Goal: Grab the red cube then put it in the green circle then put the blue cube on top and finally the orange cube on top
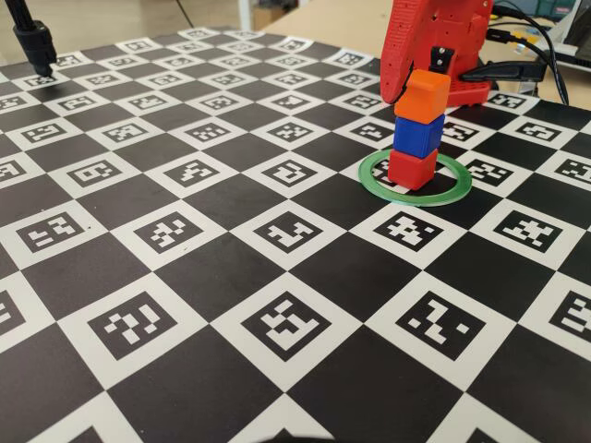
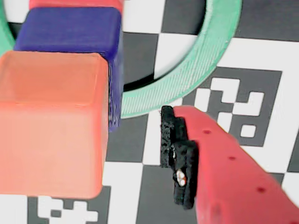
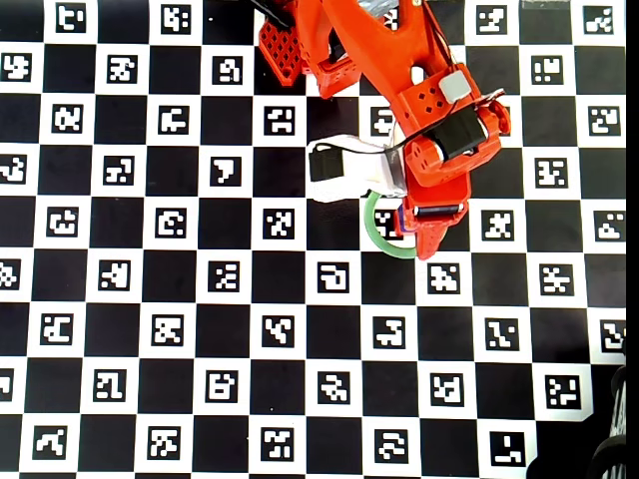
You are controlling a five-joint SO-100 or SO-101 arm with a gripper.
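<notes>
The red cube (image 1: 411, 169) stands inside the green circle (image 1: 417, 196). The blue cube (image 1: 418, 135) sits on it and the orange cube (image 1: 428, 97) sits on top, turned slightly. My red gripper (image 1: 427, 85) hangs around the orange cube. In the wrist view the orange cube (image 2: 51, 121) fills the left, with the blue cube (image 2: 70, 30), a strip of the red cube (image 2: 74, 3) and the green circle (image 2: 201, 70) below it. One black-padded finger (image 2: 169, 140) stands apart from the orange cube, with board showing between them. The other finger is out of view. In the overhead view the arm covers the stack.
The board is a black-and-white checkerboard of printed markers (image 1: 286, 323). A black stand (image 1: 37, 41) rises at the far left corner. The arm's base and cables (image 1: 536, 55) lie behind the stack. A white camera housing (image 3: 339, 170) sticks out of the arm.
</notes>
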